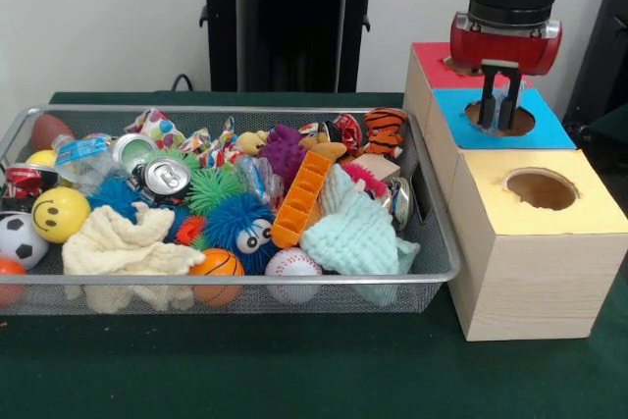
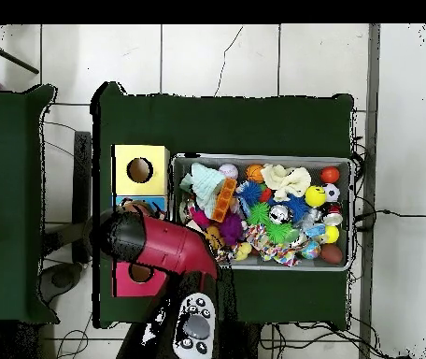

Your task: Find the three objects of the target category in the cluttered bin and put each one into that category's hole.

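The bin [image 1: 245, 280] is a silver wire-mesh basket full of toys; it also shows in the overhead view [image 2: 263, 157]. A see-through bottle with a blue label [image 1: 78, 154] lies at its back left. Another clear plastic piece [image 1: 257, 179] lies mid-bin; the rest of it is buried. My gripper [image 1: 500, 125] hangs outside the bin, over the boxes, in line with the blue box's hole. Its fingers [image 1: 488, 100] stand close together with something pale and see-through between them, seemingly a bottle. The red-topped box [image 1: 437, 61] stands just behind, its hole [image 2: 140, 272] partly visible behind my gripper.
Three wooden boxes stand in a row beside the bin: red, blue [image 1: 549, 125] and yellow [image 1: 579, 208]. The bin holds silver cans [image 1: 165, 176], spiky balls [image 1: 211, 188], cloths [image 1: 358, 233] and sports balls. My arm [image 2: 161, 243] covers the blue box from overhead.
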### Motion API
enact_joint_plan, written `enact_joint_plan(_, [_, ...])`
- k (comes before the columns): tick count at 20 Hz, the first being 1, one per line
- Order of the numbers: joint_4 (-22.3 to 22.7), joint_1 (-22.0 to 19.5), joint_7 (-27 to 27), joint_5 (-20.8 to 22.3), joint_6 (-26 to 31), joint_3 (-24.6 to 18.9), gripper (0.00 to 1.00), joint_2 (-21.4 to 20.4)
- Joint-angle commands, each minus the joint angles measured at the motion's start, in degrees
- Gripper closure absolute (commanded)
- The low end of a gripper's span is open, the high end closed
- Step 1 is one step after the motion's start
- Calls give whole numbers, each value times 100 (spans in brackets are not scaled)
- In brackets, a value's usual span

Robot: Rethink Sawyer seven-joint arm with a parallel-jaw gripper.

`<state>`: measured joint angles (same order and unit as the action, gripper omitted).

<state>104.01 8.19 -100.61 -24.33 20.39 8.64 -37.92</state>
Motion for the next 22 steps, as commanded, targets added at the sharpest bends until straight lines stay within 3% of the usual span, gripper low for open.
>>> enact_joint_plan(1, [719,-206,-1115,-74,-345,-663,100,277])
enact_joint_plan(12, [479,-200,-1115,80,-916,-658,100,742])
enact_joint_plan(20, [403,-131,-1107,134,-1009,-574,100,830])
enact_joint_plan(21, [403,-103,-1124,153,-1083,-547,0,836])
enact_joint_plan(22, [389,-72,-1146,146,-1090,-511,0,845])
